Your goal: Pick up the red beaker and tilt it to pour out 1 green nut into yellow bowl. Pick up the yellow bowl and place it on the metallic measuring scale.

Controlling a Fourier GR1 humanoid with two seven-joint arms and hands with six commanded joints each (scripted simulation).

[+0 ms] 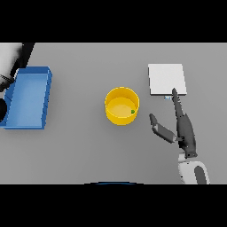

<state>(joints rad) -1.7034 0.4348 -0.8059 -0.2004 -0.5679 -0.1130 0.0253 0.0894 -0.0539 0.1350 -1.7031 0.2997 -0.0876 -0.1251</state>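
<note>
Head view: nut in bowl, right hand open beside it, bowl not yet on scale.
We see the yellow bowl mid-table with a green nut inside; the right hand sits to its right, fingers straight and spread wide, holding nothing, one fingertip reaching the scale. We judge the bowl light, rigid, smooth; grip at the rim or wall. Blue tray far left; no beaker in sight, left hand partly in view at the left edge.

Between the yellow bowl and the measuring scale we see a strip of bare bench, partly occupied by the right hand, its fingers spread toward the scale's near edge. The blue bin stands well apart at far left.
</note>
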